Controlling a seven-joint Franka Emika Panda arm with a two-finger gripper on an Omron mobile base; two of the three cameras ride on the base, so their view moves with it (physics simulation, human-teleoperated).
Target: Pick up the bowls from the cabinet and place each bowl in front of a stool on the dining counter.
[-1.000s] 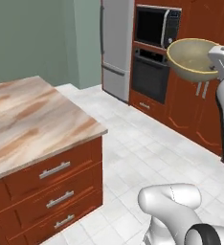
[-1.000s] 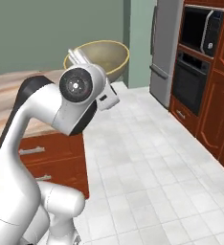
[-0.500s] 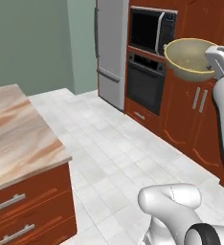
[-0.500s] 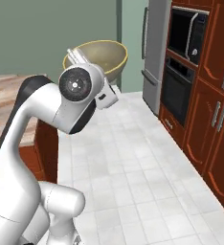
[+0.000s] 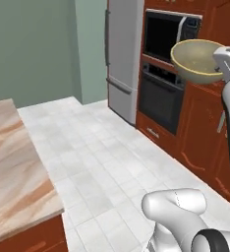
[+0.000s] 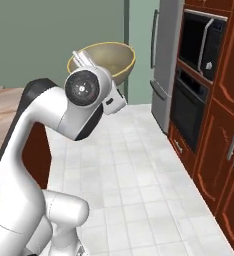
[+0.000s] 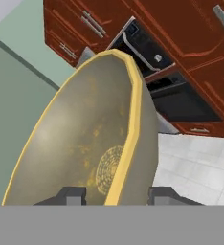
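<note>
The claw (image 7: 115,196) grips a patterned olive-tan bowl (image 5: 197,60) by its rim.

Olive-tan bowl (image 7: 85,143): matt, mottled glaze, pale yellow rim, faint round pattern inside. Counter (image 5: 14,167): polished beige-and-brown veined marble over red-brown wood. Floor (image 5: 107,162): pale, smooth tiles with thin grout lines. Fridge (image 5: 124,54): brushed silver-grey metal. Oven (image 5: 161,96): glossy black glass front. Cabinets (image 6: 224,150): satin red-brown wood, silver metal bar handles.
</note>
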